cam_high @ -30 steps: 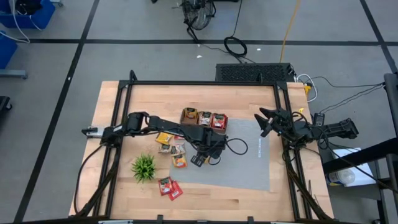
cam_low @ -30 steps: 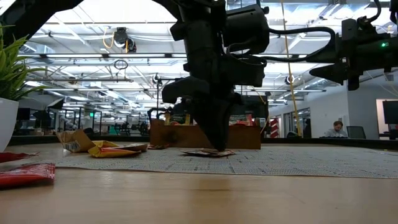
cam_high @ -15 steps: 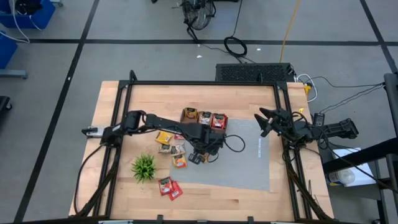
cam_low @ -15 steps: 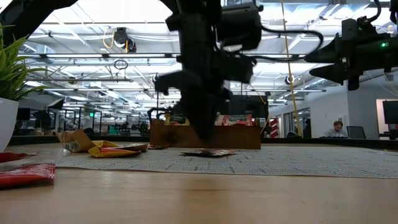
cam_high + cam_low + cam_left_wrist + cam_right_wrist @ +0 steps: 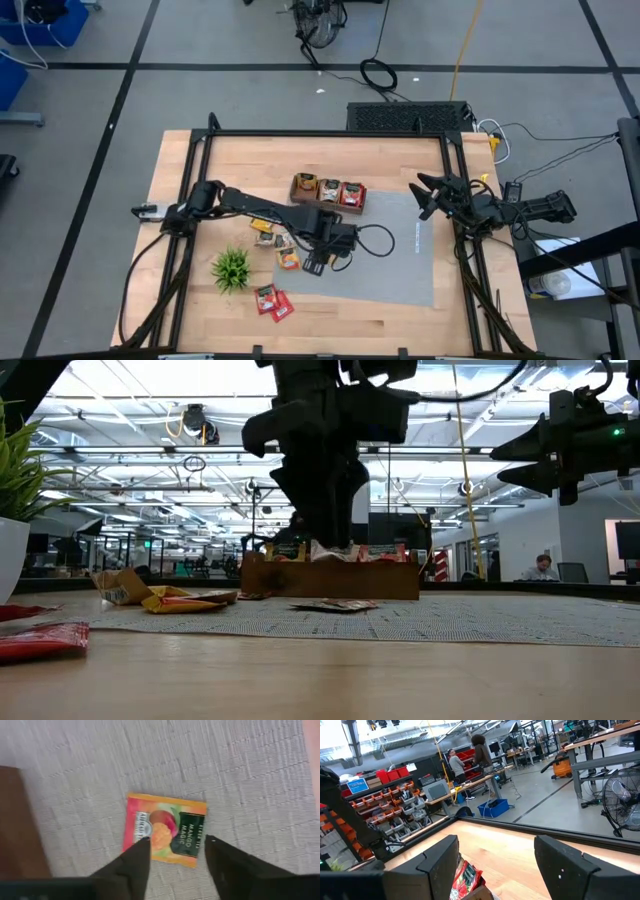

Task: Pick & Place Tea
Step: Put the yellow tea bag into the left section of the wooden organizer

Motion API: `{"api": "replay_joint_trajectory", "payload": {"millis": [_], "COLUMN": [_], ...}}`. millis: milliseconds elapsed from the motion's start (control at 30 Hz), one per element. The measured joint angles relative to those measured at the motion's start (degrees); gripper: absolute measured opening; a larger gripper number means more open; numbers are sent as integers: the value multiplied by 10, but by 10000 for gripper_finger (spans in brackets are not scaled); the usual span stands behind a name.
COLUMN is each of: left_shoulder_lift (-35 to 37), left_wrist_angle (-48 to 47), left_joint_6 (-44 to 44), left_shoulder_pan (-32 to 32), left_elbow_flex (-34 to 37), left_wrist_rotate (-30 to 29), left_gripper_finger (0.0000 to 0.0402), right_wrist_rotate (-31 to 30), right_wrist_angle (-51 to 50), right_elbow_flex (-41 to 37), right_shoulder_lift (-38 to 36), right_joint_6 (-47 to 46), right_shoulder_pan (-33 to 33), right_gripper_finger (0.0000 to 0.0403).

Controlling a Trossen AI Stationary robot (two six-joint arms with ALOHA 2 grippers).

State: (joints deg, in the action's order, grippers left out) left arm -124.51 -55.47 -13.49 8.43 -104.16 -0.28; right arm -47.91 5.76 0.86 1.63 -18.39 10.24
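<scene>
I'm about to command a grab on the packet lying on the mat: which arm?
Left: its open tool hangs right above the packet; the right tool waits at the table's edge.

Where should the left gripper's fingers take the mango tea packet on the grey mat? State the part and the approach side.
Come straight down from above. The mango tea packet lies flat on the grey mat, apart from other packets, so only its thin edges offer a hold. The left gripper hangs open over it; its fingers probably should straddle the packet and pinch two opposite edges, likely the shorter span.
</scene>
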Motion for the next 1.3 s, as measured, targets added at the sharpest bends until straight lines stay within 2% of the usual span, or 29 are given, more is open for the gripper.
{"api": "replay_joint_trajectory", "payload": {"millis": [167,333,700,1133,1200,1300], "left_shoulder_lift": [1,-8,-41,-73,-72,-72], "left_wrist_angle": [4,10,18,42,51,54], "left_joint_6": [-36,-88,-129,-138,-138,-138], "left_shoulder_pan": [-7,-29,-60,-54,-54,-54], "left_elbow_flex": [0,0,0,1,9,15], "left_wrist_rotate": [-16,6,17,35,40,57], "left_gripper_finger": [264,283,244,239,225,182], "right_wrist_rotate": [0,0,0,0,0,0], "right_wrist_angle": [0,0,0,0,0,0], "right_elbow_flex": [0,0,0,0,0,0], "right_shoulder_lift": [0,0,0,0,0,0], "right_joint_6": [0,0,0,0,0,0], "right_shoulder_pan": [0,0,0,0,0,0], "right_gripper_finger": [242,242,242,242,242,242]}}
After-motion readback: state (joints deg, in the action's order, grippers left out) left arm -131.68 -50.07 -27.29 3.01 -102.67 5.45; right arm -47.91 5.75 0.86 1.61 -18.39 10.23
